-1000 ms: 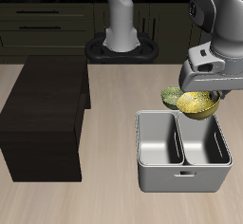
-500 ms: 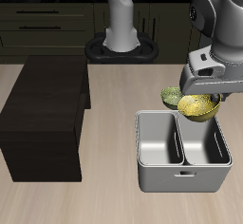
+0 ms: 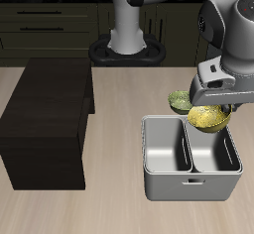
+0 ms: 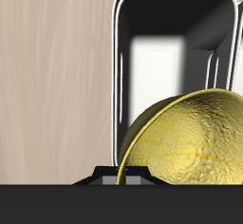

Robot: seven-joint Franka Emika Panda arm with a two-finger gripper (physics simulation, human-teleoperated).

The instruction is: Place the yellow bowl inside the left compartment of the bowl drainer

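Pinching the yellow bowl (image 3: 208, 117) by its rim, the gripper (image 3: 220, 107) holds it in the air over the back edge of the bowl drainer (image 3: 189, 184). By my reading, the bowl hangs above the well farther from the dark cabinet (image 3: 48, 124), tilted, not yet down inside. A greener bowl (image 3: 179, 101) sits on the table just behind the drainer. Judging from the wrist view, the bowl (image 4: 186, 142) must go forward and down into the well.
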